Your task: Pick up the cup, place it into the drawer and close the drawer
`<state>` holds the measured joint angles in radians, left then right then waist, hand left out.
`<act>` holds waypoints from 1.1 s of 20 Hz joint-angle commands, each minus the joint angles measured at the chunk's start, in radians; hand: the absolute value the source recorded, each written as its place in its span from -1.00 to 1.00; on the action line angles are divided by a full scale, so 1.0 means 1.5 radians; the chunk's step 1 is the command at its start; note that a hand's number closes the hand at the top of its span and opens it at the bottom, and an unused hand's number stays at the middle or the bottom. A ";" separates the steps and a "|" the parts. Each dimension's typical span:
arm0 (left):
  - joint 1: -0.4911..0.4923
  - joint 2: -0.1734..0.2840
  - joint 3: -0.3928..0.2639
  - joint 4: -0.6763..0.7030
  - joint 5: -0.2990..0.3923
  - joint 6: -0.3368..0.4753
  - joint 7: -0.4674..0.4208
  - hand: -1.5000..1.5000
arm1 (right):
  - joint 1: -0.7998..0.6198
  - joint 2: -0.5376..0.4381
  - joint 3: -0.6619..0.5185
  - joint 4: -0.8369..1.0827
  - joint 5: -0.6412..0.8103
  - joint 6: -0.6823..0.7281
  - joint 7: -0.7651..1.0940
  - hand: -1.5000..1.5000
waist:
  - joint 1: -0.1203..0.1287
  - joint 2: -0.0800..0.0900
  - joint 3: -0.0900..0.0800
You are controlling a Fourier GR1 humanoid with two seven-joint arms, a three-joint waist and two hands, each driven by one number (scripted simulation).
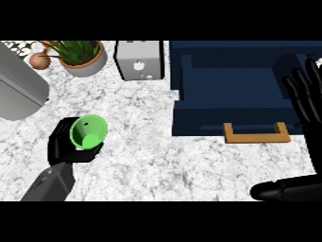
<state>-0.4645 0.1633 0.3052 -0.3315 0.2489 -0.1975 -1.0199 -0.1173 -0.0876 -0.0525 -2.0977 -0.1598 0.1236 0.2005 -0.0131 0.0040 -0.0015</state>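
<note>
One green cup [88, 132] sits grasped in the left robot hand [69, 147] above the worktop [163, 156]; the right robot hand [317, 101] rests released. Next, carrying it rightward into the open blue drawer [236, 90].

Bright, even light; soft shadows on the marble counter [156, 156].

Bare desk [163, 156] lies between the left hand [69, 146] and the open drawer [240, 90]. The raised right hand [317, 104] stands over the drawer's right side; toaster [139, 60] and plant [81, 56] stand behind.
</note>
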 commanded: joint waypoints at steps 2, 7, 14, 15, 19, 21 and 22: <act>0.024 -0.017 -0.017 -0.064 -0.005 -0.010 -0.055 1.00 | 0.004 0.025 0.029 0.029 0.051 -0.019 -0.034 -1.00 | 0.010 -0.003 0.001; 0.054 0.020 -0.037 -0.141 0.000 -0.069 0.001 1.00 | 0.020 -0.021 -0.022 -0.021 -0.014 0.011 0.020 -1.00 | 0.012 -0.006 0.002; 0.075 -0.035 -0.109 -0.308 -0.014 -0.048 0.060 1.00 | 0.015 0.019 0.037 -0.042 0.044 -0.034 0.041 -1.00 | 0.018 -0.008 0.002; 0.112 -0.045 -0.127 -0.370 -0.012 -0.048 0.090 1.00 | 0.044 0.008 0.011 -0.008 0.023 0.000 -0.011 -1.00 | 0.022 -0.009 0.002; 0.102 -0.044 -0.146 -0.508 0.018 -0.033 0.219 1.00 | 0.048 0.004 -0.003 -0.020 0.005 0.005 -0.013 -1.00 | 0.018 -0.008 0.002; 0.097 -0.058 -0.161 -0.575 0.024 0.000 0.284 1.00 | 0.072 0.018 0.020 -0.011 0.032 0.006 -0.040 -1.00 | 0.016 -0.007 0.002; 0.116 -0.073 -0.174 -0.612 0.029 0.004 0.303 1.00 | 0.027 0.010 0.002 -0.008 0.019 -0.008 -0.010 -1.00 | 0.016 -0.006 0.002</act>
<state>-0.3140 0.0919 0.0917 -1.0615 0.2703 -0.2257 -0.7027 -0.0565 -0.0771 -0.0466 -2.1189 -0.1401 0.1233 0.1881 0.0110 -0.0060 0.0014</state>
